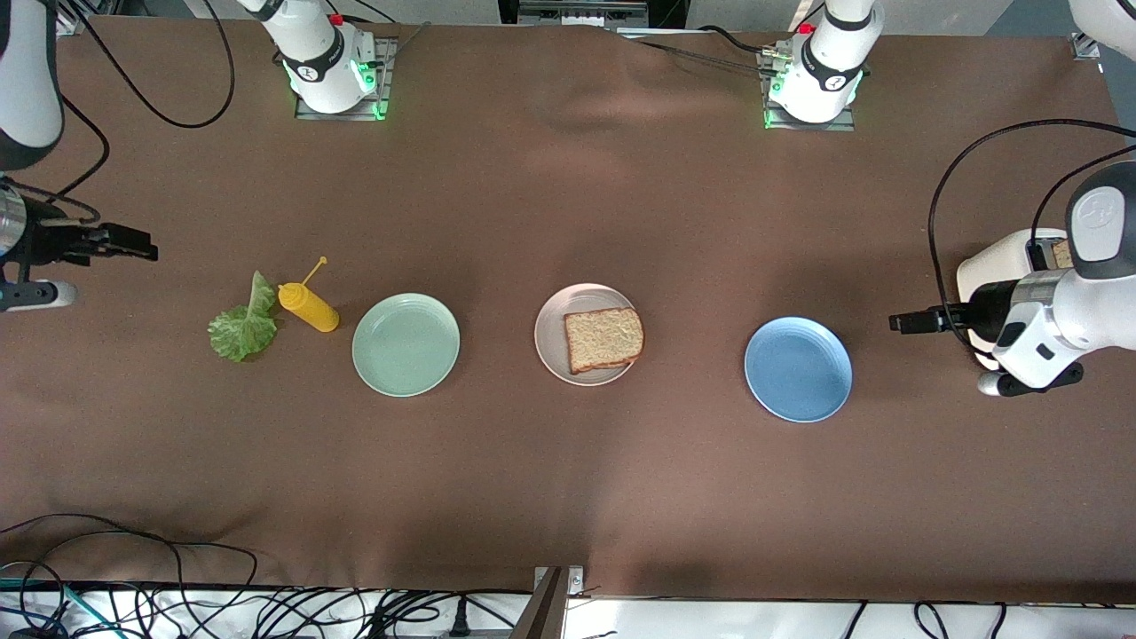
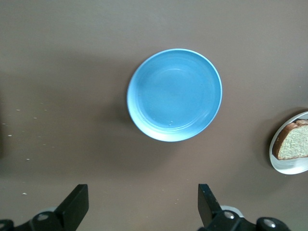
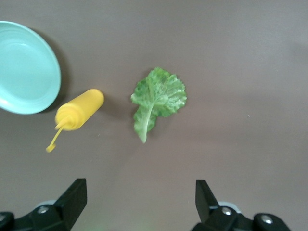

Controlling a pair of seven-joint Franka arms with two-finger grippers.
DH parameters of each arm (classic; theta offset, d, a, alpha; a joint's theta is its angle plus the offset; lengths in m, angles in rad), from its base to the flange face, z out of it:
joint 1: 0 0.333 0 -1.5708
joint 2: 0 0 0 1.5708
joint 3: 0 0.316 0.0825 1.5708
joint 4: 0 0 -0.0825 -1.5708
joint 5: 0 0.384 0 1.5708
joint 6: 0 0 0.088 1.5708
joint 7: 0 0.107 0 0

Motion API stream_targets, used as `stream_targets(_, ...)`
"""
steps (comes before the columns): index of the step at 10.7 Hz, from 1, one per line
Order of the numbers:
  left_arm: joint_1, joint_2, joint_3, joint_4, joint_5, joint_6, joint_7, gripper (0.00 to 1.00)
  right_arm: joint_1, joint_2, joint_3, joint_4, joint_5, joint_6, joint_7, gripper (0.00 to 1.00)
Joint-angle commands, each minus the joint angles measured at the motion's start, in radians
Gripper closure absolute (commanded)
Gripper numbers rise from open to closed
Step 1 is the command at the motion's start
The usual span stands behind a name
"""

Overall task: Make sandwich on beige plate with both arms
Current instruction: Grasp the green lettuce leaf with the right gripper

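The beige plate sits mid-table with one slice of brown toast on it, overhanging the rim toward the left arm's end. The plate's edge and the toast also show in the left wrist view. A green lettuce leaf lies on the cloth toward the right arm's end and shows in the right wrist view. My left gripper is open and empty over the cloth beside the blue plate. My right gripper is open and empty over the cloth beside the lettuce.
A yellow squeeze bottle lies beside the lettuce. A mint green plate and a blue plate flank the beige plate. A white object with something brown in it is partly hidden by the left arm.
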Motion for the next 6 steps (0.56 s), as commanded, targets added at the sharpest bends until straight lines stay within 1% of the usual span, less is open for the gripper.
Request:
stream_targets(1, 0.009, -0.027, -0.011, -0.014, 0.065, -0.041, 0.024, 0.0, -0.025, 0.083, 0.007, -0.015, -0.009, 0.075, 0.042, 0.0)
stream_targets(2, 0.008, -0.047, -0.02, -0.014, 0.1, -0.046, 0.017, 0.0, -0.028, 0.082, 0.005, -0.087, -0.009, 0.156, 0.049, 0.0)
stream_targets(3, 0.001, -0.056, -0.023, -0.016, 0.107, -0.046, 0.017, 0.0, -0.028, 0.08, -0.012, -0.176, -0.006, 0.258, 0.072, 0.0)
stream_targets(4, -0.003, -0.068, -0.025, -0.019, 0.107, -0.044, 0.015, 0.0, -0.025, 0.078, -0.012, -0.26, -0.006, 0.357, 0.086, 0.0)
stream_targets(5, -0.006, -0.086, -0.027, -0.028, 0.13, -0.043, 0.015, 0.0, -0.025, 0.08, -0.012, -0.317, -0.005, 0.43, 0.114, 0.0)
stream_targets(6, -0.018, -0.111, -0.045, -0.033, 0.197, -0.043, 0.012, 0.0, -0.025, 0.085, -0.012, -0.379, 0.007, 0.522, 0.126, 0.0)
